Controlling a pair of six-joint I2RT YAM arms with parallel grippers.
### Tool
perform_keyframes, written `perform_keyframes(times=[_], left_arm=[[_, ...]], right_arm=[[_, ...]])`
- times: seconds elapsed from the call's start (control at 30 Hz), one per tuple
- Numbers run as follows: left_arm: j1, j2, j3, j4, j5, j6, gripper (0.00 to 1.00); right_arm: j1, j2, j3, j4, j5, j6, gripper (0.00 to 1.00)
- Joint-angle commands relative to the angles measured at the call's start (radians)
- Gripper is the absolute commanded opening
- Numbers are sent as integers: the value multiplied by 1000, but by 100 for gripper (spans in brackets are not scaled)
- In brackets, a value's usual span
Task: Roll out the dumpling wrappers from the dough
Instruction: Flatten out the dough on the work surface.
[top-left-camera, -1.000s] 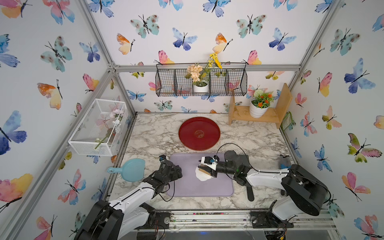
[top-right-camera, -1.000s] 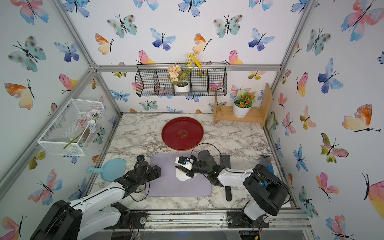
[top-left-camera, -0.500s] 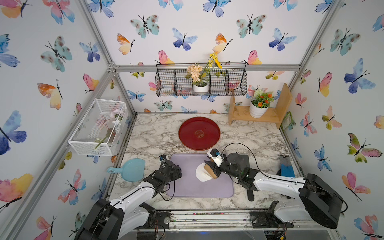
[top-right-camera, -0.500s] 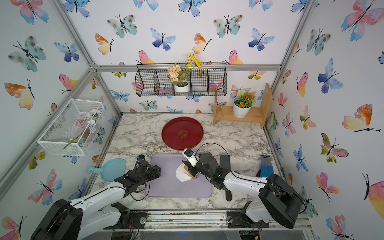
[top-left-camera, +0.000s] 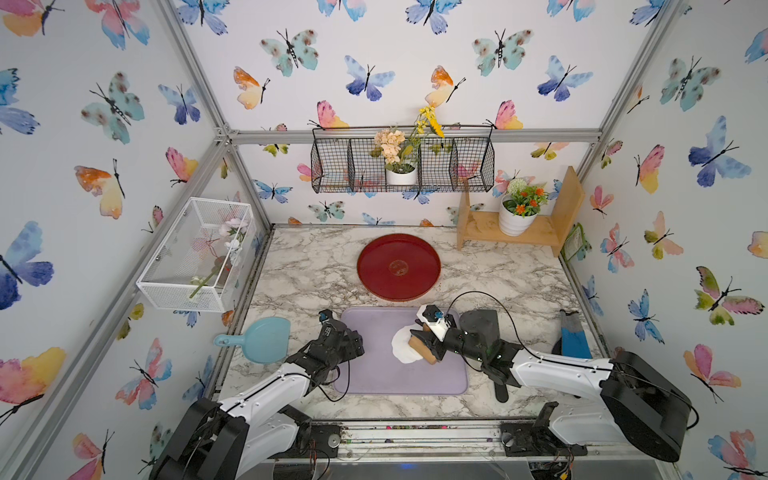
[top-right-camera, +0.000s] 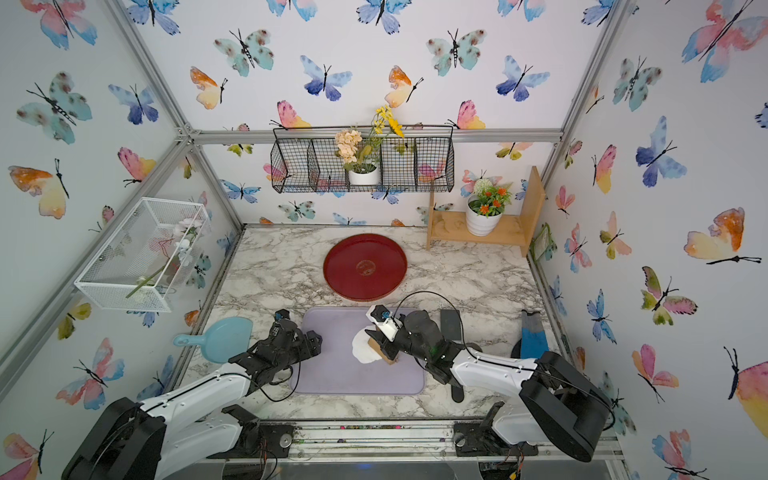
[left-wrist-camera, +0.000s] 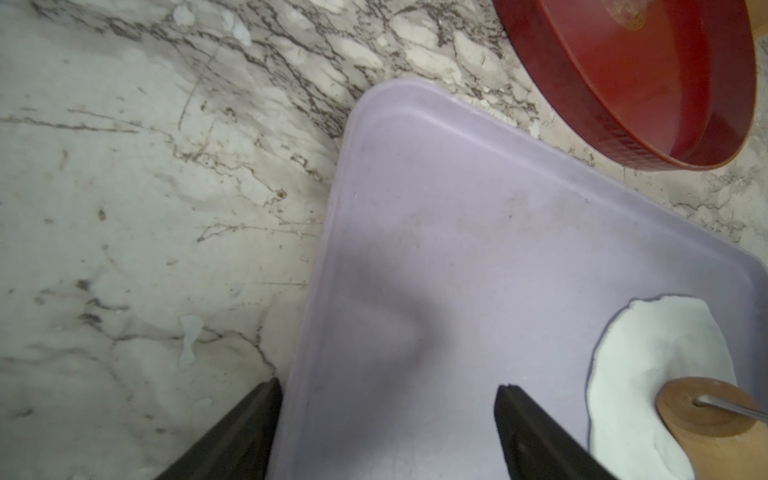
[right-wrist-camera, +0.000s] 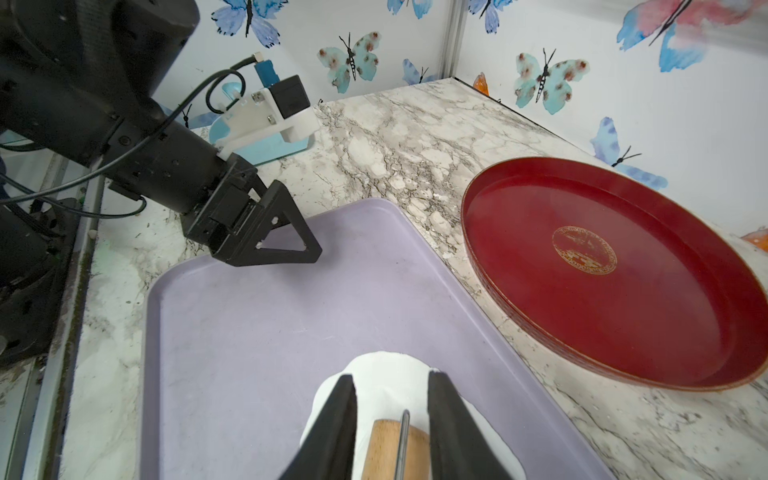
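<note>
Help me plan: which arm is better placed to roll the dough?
Right. The right gripper is shut on the roller resting on the dough; the left gripper hangs open, empty, at the edge of the mat.

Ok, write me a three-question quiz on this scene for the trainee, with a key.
1. Fill in: the dough lies on the ___ tray.
2. The right gripper holds: A the wooden roller; B the dough; C nothing.
3. True or false: the left gripper is open and holds nothing.
Key: 1 purple; 2 A; 3 true.
</note>
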Motion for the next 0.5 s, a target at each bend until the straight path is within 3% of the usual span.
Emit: perform_keyframes(times=[0.0, 0.2, 0.47], left_arm=[[0, 17, -1, -19, 51, -5, 85], [1, 18, 0, -19, 50, -8, 84], [1, 19, 5, -22, 48, -8, 84]], right_arm=[[38, 72, -1, -114, -105, -41, 1], [103, 158, 49, -255, -67, -114, 1], [174, 138, -81, -118, -10, -28, 1]])
